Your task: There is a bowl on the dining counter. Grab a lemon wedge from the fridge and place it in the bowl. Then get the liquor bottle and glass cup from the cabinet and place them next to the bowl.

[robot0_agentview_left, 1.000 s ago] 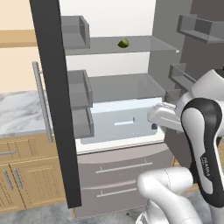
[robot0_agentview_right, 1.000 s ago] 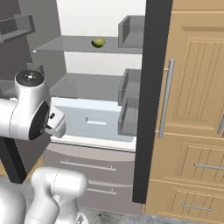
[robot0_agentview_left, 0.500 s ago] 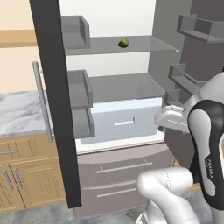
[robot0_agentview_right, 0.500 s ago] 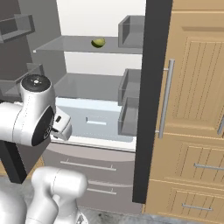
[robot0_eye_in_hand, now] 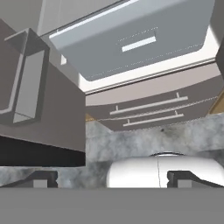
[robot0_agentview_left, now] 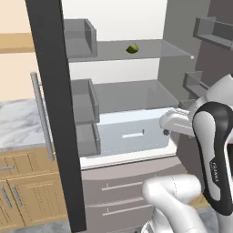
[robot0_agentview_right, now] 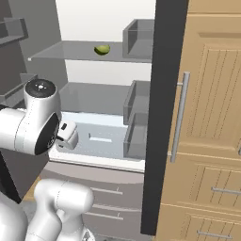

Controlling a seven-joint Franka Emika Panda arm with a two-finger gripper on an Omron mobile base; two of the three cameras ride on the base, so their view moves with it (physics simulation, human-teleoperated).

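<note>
So we're at the lemon step: fridge [robot0_agentview_left: 136, 136] doors open, lemon wedge [robot0_agentview_left: 132, 48] sitting around the middle of the upper glass shelf [robot0_agentview_left: 150, 51]. The gripper [robot0_eye_in_hand: 111, 178] has its jaws wide apart, empty, aimed low. Next it probably needs to lift and reach in.

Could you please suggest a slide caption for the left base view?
Fridge open, lemon wedge on the top glass shelf, arm low at the right.

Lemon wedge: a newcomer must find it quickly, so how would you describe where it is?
Look into the open fridge, at its upper glass shelf. The lemon wedge lies there alone, a small yellow-green lump, the one coloured thing among grey shelves and bins.
</note>
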